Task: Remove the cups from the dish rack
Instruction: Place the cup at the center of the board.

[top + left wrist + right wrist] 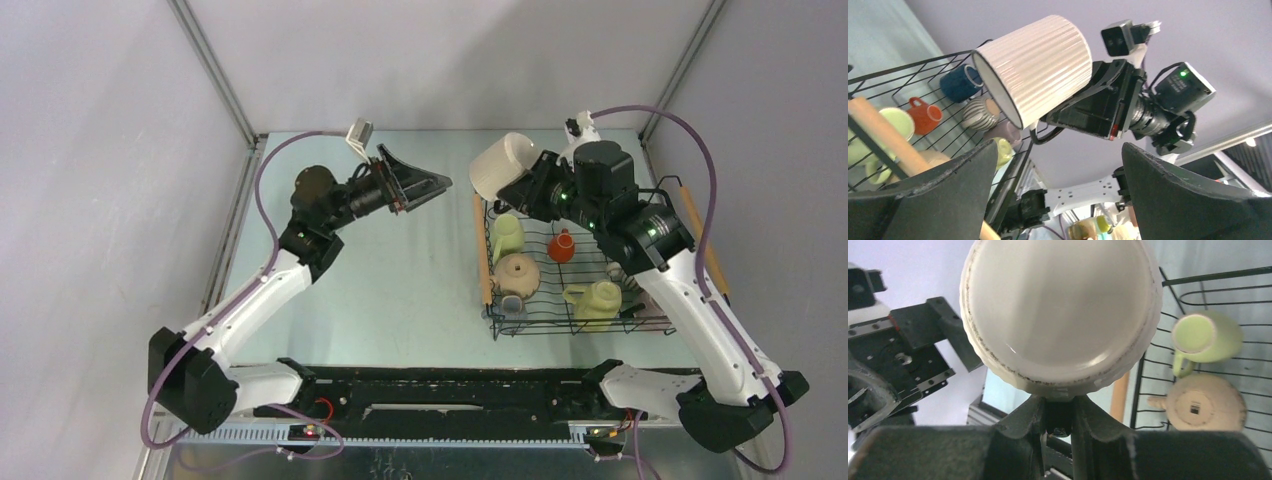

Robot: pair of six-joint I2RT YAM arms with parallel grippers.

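Right wrist view shows my right claw (1060,416) pinching the cream ribbed ceramic cup (1060,315) aloft beside the black wire dish rack (556,300); my left claw (1058,150) gapes empty. That narrow pinch could let it swivel and drop.

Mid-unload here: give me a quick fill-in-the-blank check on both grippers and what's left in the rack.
The right gripper is shut on the ____ ribbed cup.
The left gripper is ____ and holds nothing.
In the dish rack, the small cup just right of the tan cup is coloured ____.
Missing words: cream; open; orange-red.
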